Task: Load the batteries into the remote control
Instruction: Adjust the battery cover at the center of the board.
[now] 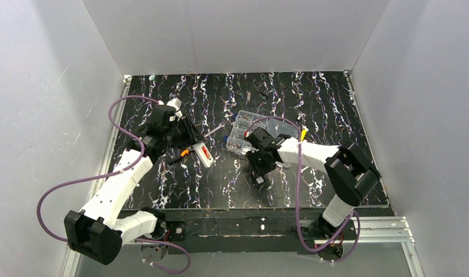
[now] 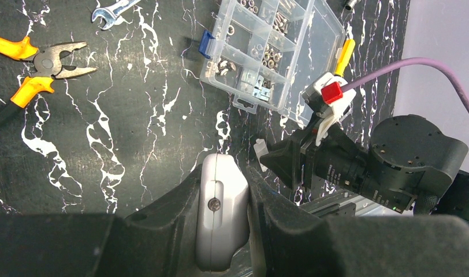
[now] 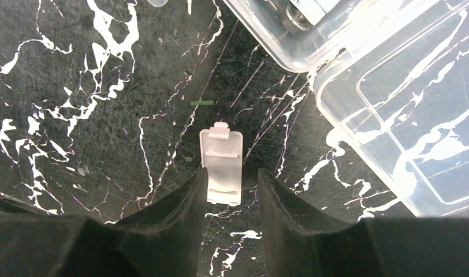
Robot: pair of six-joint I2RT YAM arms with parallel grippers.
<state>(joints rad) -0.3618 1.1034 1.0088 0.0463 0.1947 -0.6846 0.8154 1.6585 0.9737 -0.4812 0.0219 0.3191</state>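
Left gripper (image 2: pixel 222 173): jaws clamped on the remote control (image 2: pixel 220 213), at 8 o'clock of the clear compartment box (image 1: pixel 242 130) in the top view. Right gripper (image 3: pixel 232 173): jaws part-open, gripping nothing, straddling the loose white cover (image 3: pixel 222 153), which lies flat on the table (image 3: pixel 76 144).

The left tool (image 2: pixel 223 175) clamps the white remote (image 2: pixel 220 225); a clear box (image 2: pixel 272 46) and orange pliers (image 2: pixel 43 70) lie beyond.

A black tabletop (image 1: pixel 313 104) veined with white lies under the left gripper (image 2: pixel 220 196) and the right gripper (image 3: pixel 229 179). Plain white walls (image 1: pixel 232 34), evenly lit, rise beyond them and on both sides. An aluminium rail (image 1: pixel 382 228) edges the table behind them.
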